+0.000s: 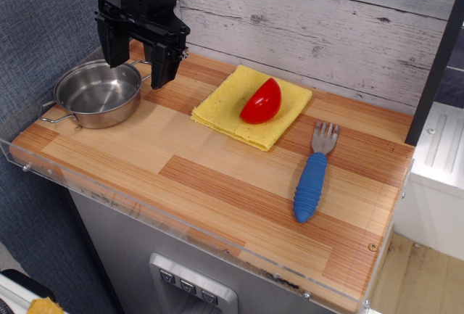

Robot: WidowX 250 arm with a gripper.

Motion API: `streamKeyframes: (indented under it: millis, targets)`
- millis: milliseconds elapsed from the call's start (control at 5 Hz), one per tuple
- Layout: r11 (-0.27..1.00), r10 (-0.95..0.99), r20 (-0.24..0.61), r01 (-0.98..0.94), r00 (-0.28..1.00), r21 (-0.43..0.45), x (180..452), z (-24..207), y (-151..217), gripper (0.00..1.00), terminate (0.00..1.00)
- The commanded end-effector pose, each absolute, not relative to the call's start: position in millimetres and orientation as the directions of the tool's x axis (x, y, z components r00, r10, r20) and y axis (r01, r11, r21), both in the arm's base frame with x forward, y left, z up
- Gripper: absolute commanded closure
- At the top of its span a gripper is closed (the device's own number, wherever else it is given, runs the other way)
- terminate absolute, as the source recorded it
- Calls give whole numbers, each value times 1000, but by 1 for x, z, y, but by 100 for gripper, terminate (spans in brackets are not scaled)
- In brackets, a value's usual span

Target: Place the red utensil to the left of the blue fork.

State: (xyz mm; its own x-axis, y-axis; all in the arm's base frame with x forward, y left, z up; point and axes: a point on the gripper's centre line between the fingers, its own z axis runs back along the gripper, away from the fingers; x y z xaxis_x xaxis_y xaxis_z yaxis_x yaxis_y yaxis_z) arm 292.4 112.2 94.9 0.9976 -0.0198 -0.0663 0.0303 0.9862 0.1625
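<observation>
The red utensil [262,101] lies on a yellow cloth [250,106] near the back middle of the wooden table. The blue fork [315,174] lies to its right, blue ribbed handle toward the front, silver tines toward the back. My gripper [138,62] hangs open and empty at the back left, above the rim of a steel pot [98,94], well left of the utensil.
The steel pot stands at the table's left end, with handles on both sides. A clear plastic lip [181,230] runs along the table's front and left edges. A wood-plank wall [326,31] stands behind. A white appliance [438,162] is at the right.
</observation>
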Motion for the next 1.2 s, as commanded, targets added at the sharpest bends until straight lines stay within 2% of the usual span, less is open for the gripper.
streamKeyframes:
  millis: [0,200,400,600,800,1000]
  targets:
    - [986,-20,-66,30,998,163,292,95,112,0,0]
    - [982,-79,2,77,997,172,305,107,84,0,0]
    - [972,-129,38,119,991,200,319,128,70,0,0]
    - [969,-173,75,156,982,191,340,139,56,0,0]
    - [969,-200,74,186,977,164,361,122,42,0,0]
    - [971,-202,48,193,978,142,382,96,31,0,0]
